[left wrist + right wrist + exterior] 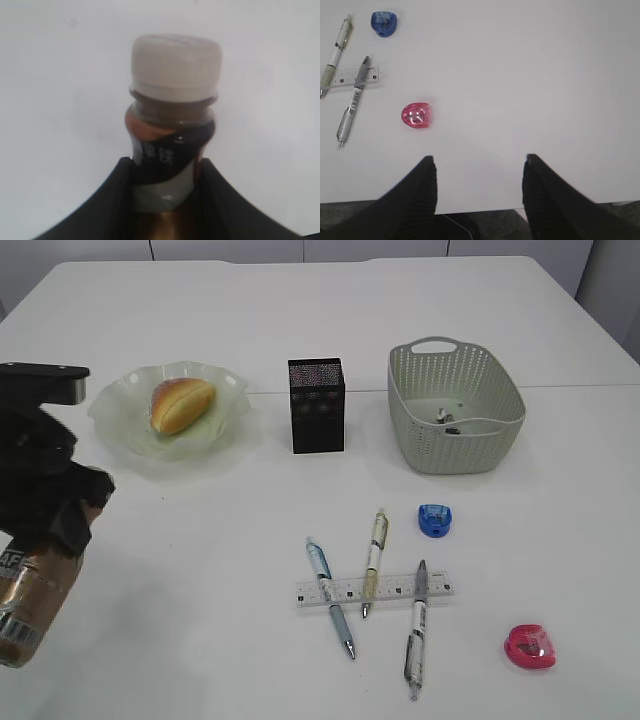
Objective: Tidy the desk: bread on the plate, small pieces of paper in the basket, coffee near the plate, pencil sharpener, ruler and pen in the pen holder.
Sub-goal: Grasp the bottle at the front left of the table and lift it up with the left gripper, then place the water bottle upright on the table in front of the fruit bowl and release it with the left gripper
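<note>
My left gripper (55,505) is shut on a brown coffee bottle (28,605) at the table's front left, and the bottle leans slightly. In the left wrist view the jaws (167,172) clamp the bottle's body below its pale cap (175,65). The bread (182,403) lies on the glass plate (115,405). The black pen holder (316,405) stands in the middle. Three pens (374,560) lie across a clear ruler (390,589). A blue sharpener (435,520) and a pink sharpener (530,647) lie on the table. My right gripper (480,165) is open and empty, with the pink sharpener (417,116) beyond it to the left.
A grey-green basket (505,390) at the back right holds small paper pieces (447,417). The table's near edge (495,205) shows just under my right jaws. In the right wrist view the blue sharpener (383,23), the ruler (345,79) and two pens lie at the upper left.
</note>
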{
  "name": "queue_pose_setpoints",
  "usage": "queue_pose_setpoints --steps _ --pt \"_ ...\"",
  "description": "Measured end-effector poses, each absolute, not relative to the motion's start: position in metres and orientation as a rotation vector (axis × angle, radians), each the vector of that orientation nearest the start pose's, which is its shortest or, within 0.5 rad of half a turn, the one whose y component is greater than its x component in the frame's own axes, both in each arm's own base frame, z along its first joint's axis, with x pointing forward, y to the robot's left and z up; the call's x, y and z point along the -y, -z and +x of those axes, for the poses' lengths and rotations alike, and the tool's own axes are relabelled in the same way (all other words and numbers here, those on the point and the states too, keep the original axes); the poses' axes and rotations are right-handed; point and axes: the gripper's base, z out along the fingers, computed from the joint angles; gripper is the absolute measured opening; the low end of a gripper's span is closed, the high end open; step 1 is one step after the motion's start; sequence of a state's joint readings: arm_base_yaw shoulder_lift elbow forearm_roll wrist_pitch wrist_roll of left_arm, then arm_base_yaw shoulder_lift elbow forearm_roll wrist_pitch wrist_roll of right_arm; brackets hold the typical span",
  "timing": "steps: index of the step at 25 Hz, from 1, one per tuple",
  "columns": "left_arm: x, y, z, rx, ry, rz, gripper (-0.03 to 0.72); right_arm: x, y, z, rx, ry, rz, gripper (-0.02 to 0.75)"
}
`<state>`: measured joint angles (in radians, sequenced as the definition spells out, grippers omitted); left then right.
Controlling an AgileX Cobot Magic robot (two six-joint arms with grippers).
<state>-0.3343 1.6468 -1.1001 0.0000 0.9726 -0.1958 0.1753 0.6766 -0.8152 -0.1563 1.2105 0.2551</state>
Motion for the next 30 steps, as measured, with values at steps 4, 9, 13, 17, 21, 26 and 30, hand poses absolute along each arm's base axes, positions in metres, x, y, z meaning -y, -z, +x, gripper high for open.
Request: queue_pose_setpoints --steps 4,9,13,17,21,26,30 --pt "0.087 -0.235 0.251 -2.788 0.132 0.193 0.238 -0.003 -0.333 0.094 -2.535 0.039 0.087 0.436" --pt "0.070 -0.254 0.204 -2.319 0.252 0.179 0.237 -0.003 -0.333 0.096 -2.516 0.048 0.083 0.436" --pt "0.061 -0.274 0.175 -1.940 0.336 0.158 0.237 0.000 -0.334 0.096 -2.506 0.089 0.079 0.436" --pt "0.058 -0.281 0.167 -1.830 0.357 0.151 0.237 0.000 -0.334 0.096 -2.514 0.095 0.081 0.436" --pt "0.058 -0.282 0.167 -1.828 0.368 0.136 0.237 0.001 -0.333 0.096 -2.515 0.099 0.080 0.436" --pt "0.063 -0.281 0.179 -1.756 0.364 0.166 0.237 0.001 -0.334 0.096 -2.513 0.110 0.080 0.436" --pt "0.074 -0.271 0.206 -1.636 0.337 0.239 0.237 0.002 -0.334 0.096 -2.510 0.123 0.079 0.436"
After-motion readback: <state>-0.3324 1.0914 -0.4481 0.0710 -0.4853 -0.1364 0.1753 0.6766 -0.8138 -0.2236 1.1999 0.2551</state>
